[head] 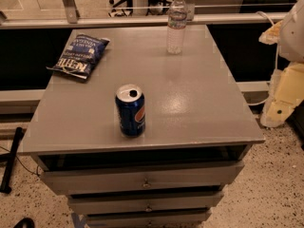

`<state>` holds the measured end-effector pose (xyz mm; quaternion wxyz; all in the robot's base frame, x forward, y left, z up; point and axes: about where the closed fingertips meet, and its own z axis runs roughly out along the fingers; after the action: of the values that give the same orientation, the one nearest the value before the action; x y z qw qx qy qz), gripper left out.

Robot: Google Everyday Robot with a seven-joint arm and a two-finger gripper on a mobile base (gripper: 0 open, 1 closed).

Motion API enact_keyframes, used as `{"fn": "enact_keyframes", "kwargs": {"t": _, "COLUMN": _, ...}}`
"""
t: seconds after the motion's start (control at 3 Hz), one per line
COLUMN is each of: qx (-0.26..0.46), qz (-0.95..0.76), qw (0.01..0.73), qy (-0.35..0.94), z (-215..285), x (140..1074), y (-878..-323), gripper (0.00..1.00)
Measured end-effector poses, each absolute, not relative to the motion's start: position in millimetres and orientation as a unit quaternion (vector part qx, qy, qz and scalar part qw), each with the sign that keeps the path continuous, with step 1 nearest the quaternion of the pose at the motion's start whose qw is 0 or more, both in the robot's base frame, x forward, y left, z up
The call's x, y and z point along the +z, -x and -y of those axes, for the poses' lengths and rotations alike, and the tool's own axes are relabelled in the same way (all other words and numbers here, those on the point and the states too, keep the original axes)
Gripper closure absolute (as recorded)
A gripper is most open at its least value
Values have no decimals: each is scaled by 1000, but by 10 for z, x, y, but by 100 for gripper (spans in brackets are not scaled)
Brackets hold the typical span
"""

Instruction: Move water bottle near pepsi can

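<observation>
The water bottle is clear ribbed plastic with a white cap and stands upright at the far edge of the grey cabinet top, right of centre. The pepsi can is dark blue with a silver top and stands upright near the front edge, left of centre. The two are well apart. My gripper is on the pale arm at the right edge of the camera view, off the side of the cabinet, away from both and holding nothing.
A blue chip bag lies flat at the far left of the top. Drawers are below the front edge. A rail and glass wall run behind the cabinet. The floor is speckled.
</observation>
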<state>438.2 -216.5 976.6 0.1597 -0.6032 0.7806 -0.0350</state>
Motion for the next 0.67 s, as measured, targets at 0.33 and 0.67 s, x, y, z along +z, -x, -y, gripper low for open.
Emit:
{"fn": "enact_keyframes", "kwargs": {"t": 0.33, "qx": -35, "qz": -781, "qw": 160, "qy": 603, "z": 2165, "x": 9766, "y": -4382, "gripper": 0}}
{"fn": "enact_keyframes", "kwargs": {"t": 0.67, "qx": -29, "qz": -781, "qw": 170, "qy": 600, "z": 2197, "x": 9785, "y": -4390, "gripper": 0}}
